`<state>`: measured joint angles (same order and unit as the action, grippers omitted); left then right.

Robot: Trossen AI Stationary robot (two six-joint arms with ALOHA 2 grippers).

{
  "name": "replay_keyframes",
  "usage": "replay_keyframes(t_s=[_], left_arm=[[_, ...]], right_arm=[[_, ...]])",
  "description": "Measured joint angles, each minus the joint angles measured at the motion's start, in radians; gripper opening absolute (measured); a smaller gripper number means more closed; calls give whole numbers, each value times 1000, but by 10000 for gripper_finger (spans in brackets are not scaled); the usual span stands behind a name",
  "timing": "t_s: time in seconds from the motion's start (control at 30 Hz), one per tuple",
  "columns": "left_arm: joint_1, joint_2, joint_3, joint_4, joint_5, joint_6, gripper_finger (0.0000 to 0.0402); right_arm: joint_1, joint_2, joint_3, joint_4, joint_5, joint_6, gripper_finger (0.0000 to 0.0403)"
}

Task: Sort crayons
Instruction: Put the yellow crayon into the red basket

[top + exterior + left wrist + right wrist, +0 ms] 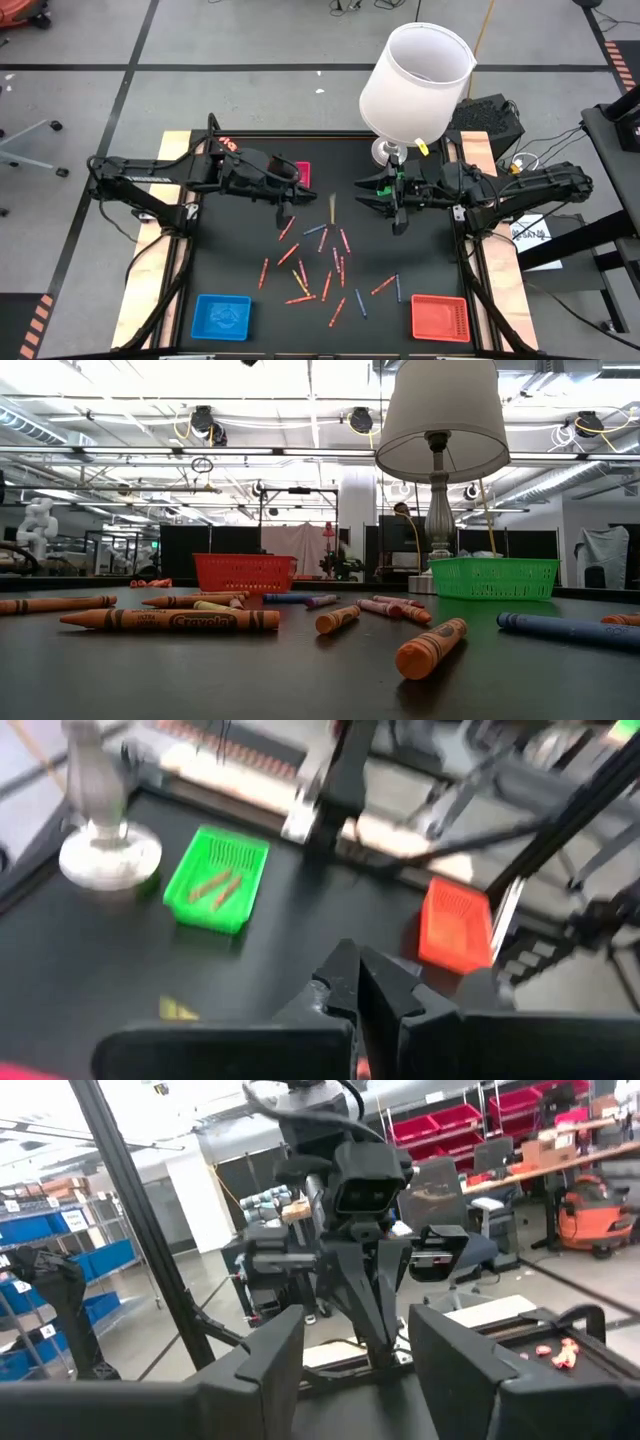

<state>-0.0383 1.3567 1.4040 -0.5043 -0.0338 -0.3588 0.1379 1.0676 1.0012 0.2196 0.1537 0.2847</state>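
Left gripper (358, 982): jaws pressed together, nothing visibly between them, raised above the counter (230, 270) near the far red tray (301, 173). Right gripper (355, 1342): jaws wide and empty, raised beside the green tray (217, 878). Crayons (318, 262) lie scattered mid-counter, one close to the left gripper's fingertips; two sit in the green tray. Recommended: open over one isolated crayon, align across its length, descend squarely. The right gripper mostly hides the green tray from above; crayon colours at distance are uncertain.
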Motion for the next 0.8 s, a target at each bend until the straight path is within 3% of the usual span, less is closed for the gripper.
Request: replay_keyframes(t_s=[0.23,0.47,0.63,0.8], left_arm=[[-1,4,-4,-206,1,-24,31],[6,5,-5,-196,-82,-20,47],[52,20,-5,-152,-112,-26,62],[70,17,-1,-126,-126,-44,70]], right_arm=[[1,0,0,-138,4,171,165],[-2,0,0,-388,97,391,164],[-71,21,24,-510,100,371,164],[-209,147,136,-661,-58,170,164]])
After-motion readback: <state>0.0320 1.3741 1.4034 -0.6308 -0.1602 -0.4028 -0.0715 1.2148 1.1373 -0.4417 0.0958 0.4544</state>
